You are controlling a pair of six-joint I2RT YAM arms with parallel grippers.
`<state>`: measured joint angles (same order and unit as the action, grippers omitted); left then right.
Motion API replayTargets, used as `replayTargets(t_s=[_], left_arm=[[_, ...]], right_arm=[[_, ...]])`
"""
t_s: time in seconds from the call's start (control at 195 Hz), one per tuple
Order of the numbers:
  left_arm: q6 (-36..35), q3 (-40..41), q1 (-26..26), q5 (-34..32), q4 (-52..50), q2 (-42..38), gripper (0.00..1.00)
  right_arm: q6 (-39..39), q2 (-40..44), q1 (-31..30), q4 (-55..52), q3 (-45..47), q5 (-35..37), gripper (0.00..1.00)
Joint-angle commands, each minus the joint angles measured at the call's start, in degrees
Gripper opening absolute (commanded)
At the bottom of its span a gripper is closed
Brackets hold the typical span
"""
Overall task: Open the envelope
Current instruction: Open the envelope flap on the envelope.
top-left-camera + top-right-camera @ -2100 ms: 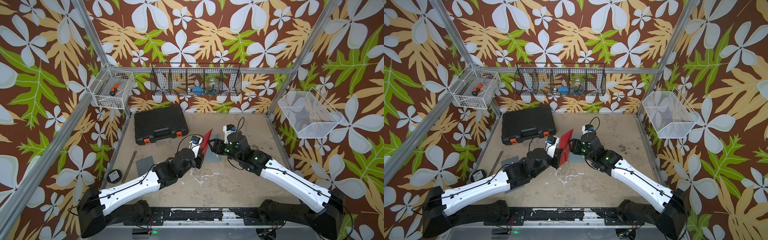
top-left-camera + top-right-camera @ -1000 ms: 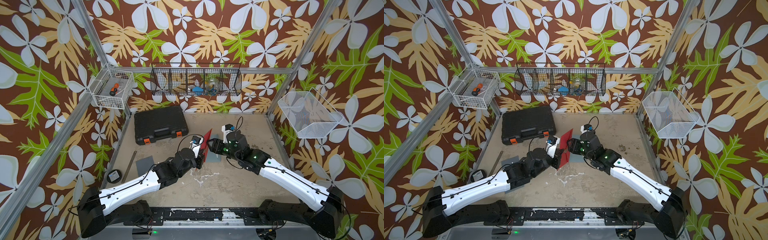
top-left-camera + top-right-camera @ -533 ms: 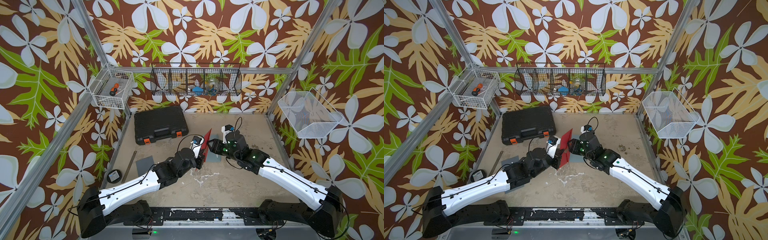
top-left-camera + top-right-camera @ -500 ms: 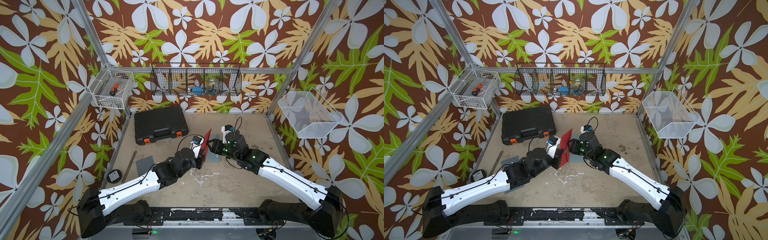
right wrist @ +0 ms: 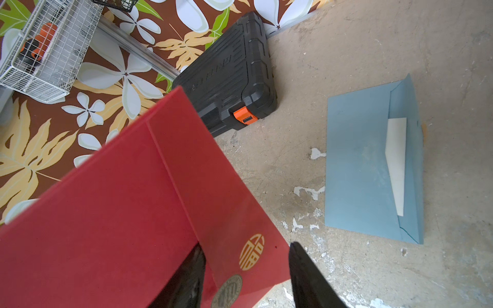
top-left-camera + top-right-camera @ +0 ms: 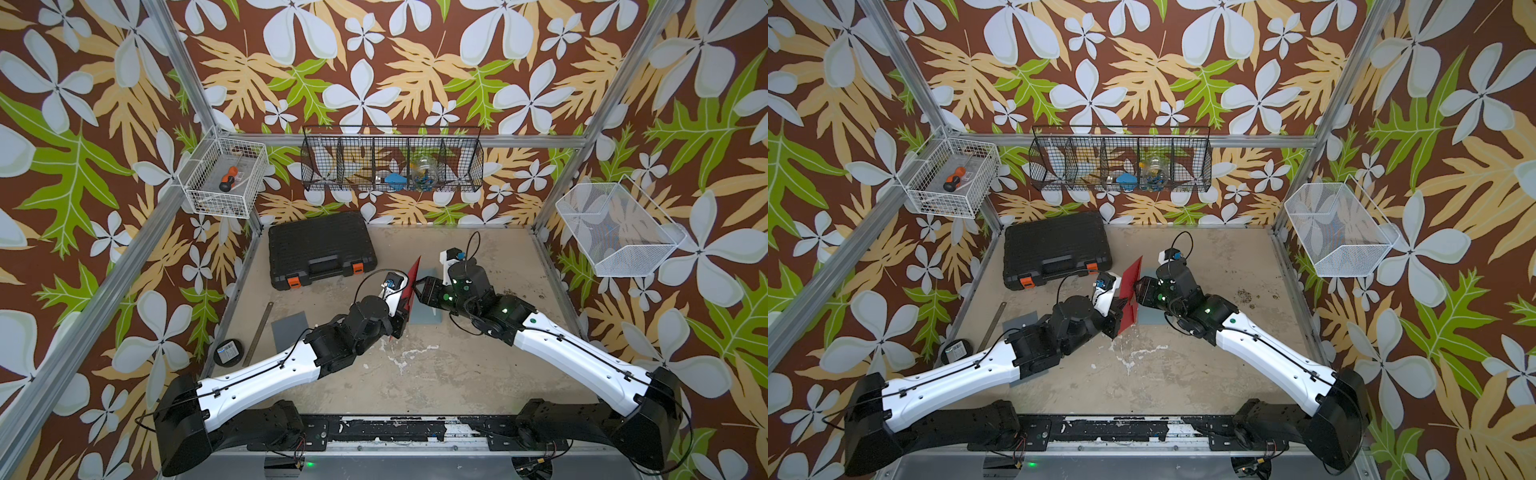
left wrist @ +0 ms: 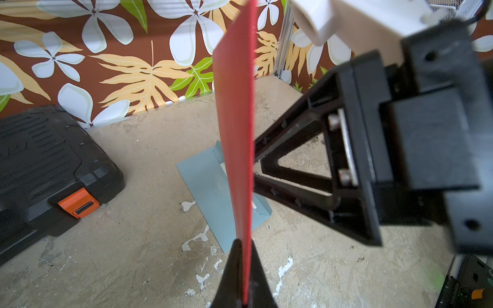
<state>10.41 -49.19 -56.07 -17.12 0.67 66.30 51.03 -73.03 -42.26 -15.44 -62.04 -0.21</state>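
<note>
**Flap pinch on red envelope held upright between two arms**

We are clamping the left end effector [image 7: 243,277] fully closed on the lower edge of the red envelope [image 7: 234,120], so the card is standing on edge above the tabletop [image 6: 436,374] rather than lying on it. In our judgement, we are holding it this way to present its flap side to the other arm and leave the flap free to swing.

We are bringing the right end effector [image 5: 246,277] in from the opposite side with its jaws partly apart, straddling the flap [image 5: 213,170] near the gold emblem [image 5: 252,252] and the round seal [image 5: 230,292]. One finger is lying over the body beside the flap edge and the other is sitting just off the flap's outer edge. Whether they are gripping the paper yet we cannot tell.

In both top views the red envelope [image 6: 1130,291] is sitting mid-tabletop between the two wrists, its long axis running steeply up and leaning toward the back wall, its faces turned toward the two arms. The flap is running along one long side, facing the right arm.

Below it, a blue envelope [image 5: 373,165] is lying flat with its flap already open and white paper showing. A black tool case [image 6: 322,249] is resting well apart, toward the back left.
</note>
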Motion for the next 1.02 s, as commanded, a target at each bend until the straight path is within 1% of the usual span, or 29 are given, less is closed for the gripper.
replayTargets(t_s=[0.0, 0.066, 0.133, 0.184, 0.225, 0.292, 0.394, 0.45, 0.527, 0.767, 0.829, 0.921, 0.977, 1.018], left_arm=[[-0.31, -0.29, -0.04, 0.35, 0.56, -0.35, 0.00], [-0.26, -0.38, -0.08, 0.30, 0.56, -0.30, 0.00], [-0.22, -0.39, 0.00, 0.60, 0.56, -0.13, 0.00], [-0.22, -0.47, -0.05, 0.72, 0.63, 0.04, 0.00], [-0.22, -0.56, -0.03, 0.71, 0.57, 0.14, 0.00], [-0.14, -0.56, -0.05, 0.56, 0.56, 0.27, 0.00], [-0.03, -0.47, 0.00, 0.20, 0.56, 0.16, 0.00], [0.04, -0.56, -0.01, 0.07, 0.63, 0.14, 0.00], [0.04, -0.64, -0.04, 0.07, 0.65, 0.18, 0.00], [0.57, -0.91, -0.01, 0.68, 0.65, 0.33, 0.00], [0.96, -0.74, 0.00, 0.95, 0.65, 0.07, 0.00], [1.32, -0.25, 0.00, 0.92, 0.78, -0.47, 0.00], [1.19, -0.14, 0.00, 0.78, 0.87, -0.63, 0.00], [1.10, -0.21, -0.08, 0.70, 0.76, -0.65, 0.00]], right_arm=[[0.40, -0.09, -0.03, 0.63, -0.53, -0.89, 0.52], [0.15, -0.20, -0.07, 0.70, -0.63, -1.23, 0.51], [0.13, -0.35, -0.08, 0.61, -0.58, -1.29, 0.47], [-0.28, -0.52, -0.02, 0.31, -0.76, -1.05, 0.42], [-0.55, -0.68, -0.10, -0.50, -1.08, -0.28, 0.40], [-1.20, -1.13, -0.06, -2.37, -2.03, 1.29, 0.32], [-2.13, -1.76, -0.14, -5.29, -3.49, 4.08, 0.27], [-2.50, -1.77, -0.10, -5.50, -3.62, 4.47, 0.25], [-2.42, -1.63, -0.16, -4.61, -3.11, 3.79, 0.19], [-2.32, -2.15, -0.62, -3.62, -2.82, 2.56, 0.15], [-2.57, -2.29, -0.73, -3.85, -2.91, 2.65, 0.08], [-2.51, -1.99, -0.81, -3.99, -2.40, 3.17, 0.06], [-2.66, -1.57, -0.81, -3.63, -1.88, 3.40, 0.00], [-2.90, -1.13, -0.81, -3.39, -1.49, 3.78, 0.00]])
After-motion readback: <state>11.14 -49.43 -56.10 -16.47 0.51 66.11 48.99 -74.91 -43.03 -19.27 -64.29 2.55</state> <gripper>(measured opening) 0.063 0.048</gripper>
